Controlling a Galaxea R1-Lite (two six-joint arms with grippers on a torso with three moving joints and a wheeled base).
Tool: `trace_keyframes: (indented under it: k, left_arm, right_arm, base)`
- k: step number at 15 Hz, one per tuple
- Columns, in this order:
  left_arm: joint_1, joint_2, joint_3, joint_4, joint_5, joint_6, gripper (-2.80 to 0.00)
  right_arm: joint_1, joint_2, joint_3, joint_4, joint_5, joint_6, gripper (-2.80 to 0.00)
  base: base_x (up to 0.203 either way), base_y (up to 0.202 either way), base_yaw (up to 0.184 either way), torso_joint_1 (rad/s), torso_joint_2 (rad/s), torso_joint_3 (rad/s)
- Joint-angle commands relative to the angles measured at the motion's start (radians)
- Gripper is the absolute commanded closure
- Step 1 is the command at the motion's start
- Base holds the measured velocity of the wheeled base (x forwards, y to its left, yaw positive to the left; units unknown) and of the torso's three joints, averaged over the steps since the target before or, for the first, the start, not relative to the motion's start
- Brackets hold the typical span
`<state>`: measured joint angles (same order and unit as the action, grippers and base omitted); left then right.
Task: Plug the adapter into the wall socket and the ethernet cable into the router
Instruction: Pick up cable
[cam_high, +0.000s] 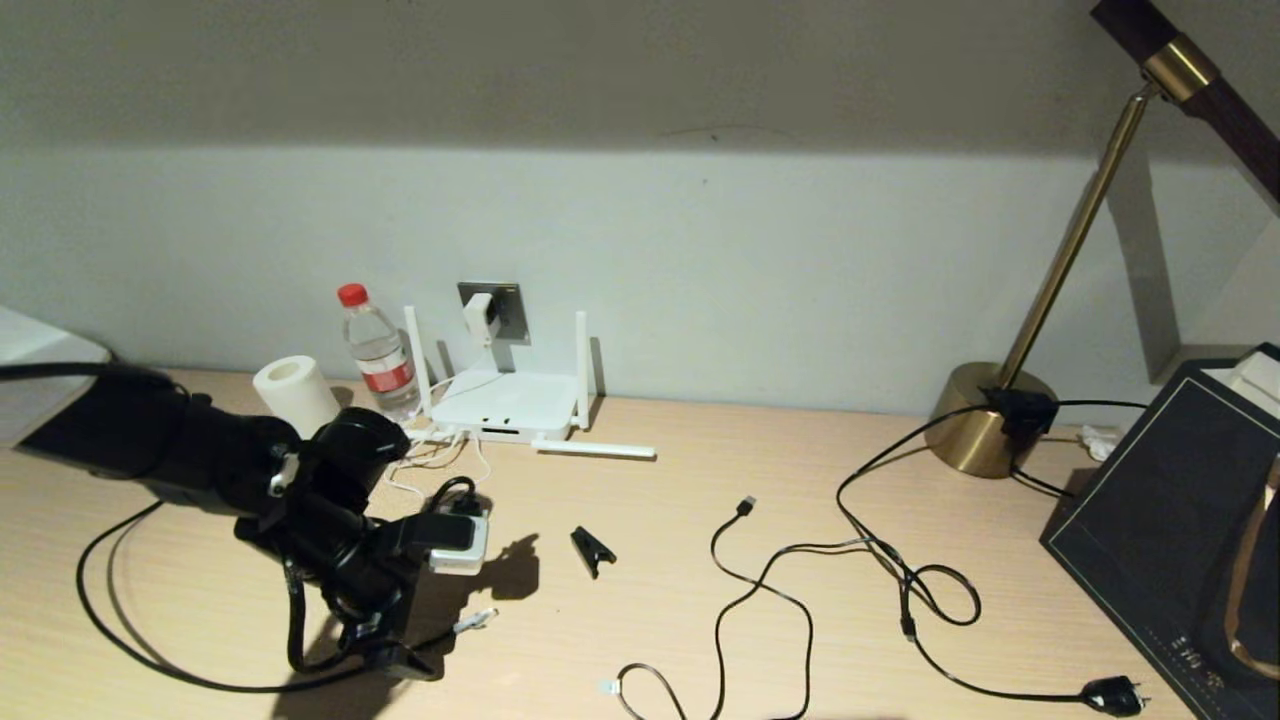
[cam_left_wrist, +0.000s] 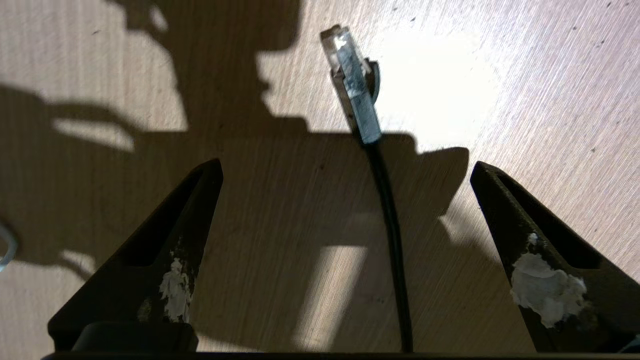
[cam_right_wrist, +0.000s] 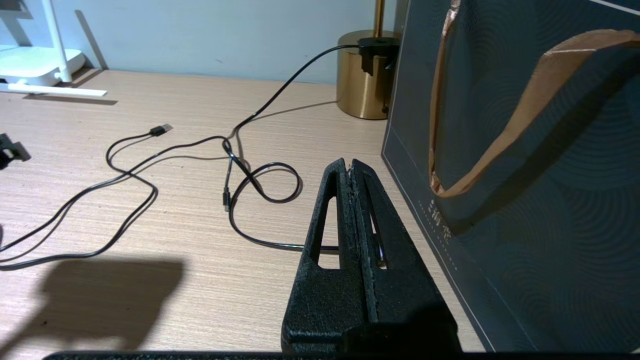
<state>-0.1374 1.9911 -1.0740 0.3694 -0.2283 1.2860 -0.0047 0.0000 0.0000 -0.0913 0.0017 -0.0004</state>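
Note:
The white adapter (cam_high: 480, 315) sits against the grey wall socket (cam_high: 507, 309), and its thin white cord drops to the router (cam_high: 505, 405), a white box with antennas at the wall. The black ethernet cable (cam_high: 110, 625) loops over the table's front left; its clear plug (cam_high: 478, 621) lies flat on the wood. My left gripper (cam_high: 395, 645) points down just behind that plug. In the left wrist view it (cam_left_wrist: 346, 166) is open, with the ethernet cable (cam_left_wrist: 392, 235) running between the fingers and the plug (cam_left_wrist: 350, 85) beyond the tips. My right gripper (cam_right_wrist: 350, 162) is shut and empty, well above the table at the front right.
A water bottle (cam_high: 378, 355) and a paper roll (cam_high: 295, 395) stand left of the router. A black clip (cam_high: 592, 550) and a USB-tipped cable (cam_high: 745, 505) lie mid-table, and a mains plug (cam_high: 1115, 695) at the front right. A brass lamp base (cam_high: 985, 420) and a dark bag (cam_right_wrist: 525, 150) are on the right.

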Motion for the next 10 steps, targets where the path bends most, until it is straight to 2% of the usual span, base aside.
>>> trace_keyframes:
  k: [1,10]
  left_arm:
    - [-0.006,0.020,0.000,0.002,-0.006,-0.002,-2.80]
    - [-0.011,0.038,-0.003,-0.001,-0.017,-0.023,-2.80]
  right_arm:
    - [0.000,0.002,0.035,-0.002,0.000,-0.001,0.00]
    - [0.000,0.002,0.035,-0.001,0.000,-0.001,0.00]
  base:
    - [0.000,0.000,0.000,0.000,0.00,0.000]
    - [0.000,0.000,0.000,0.000,0.00,0.000]
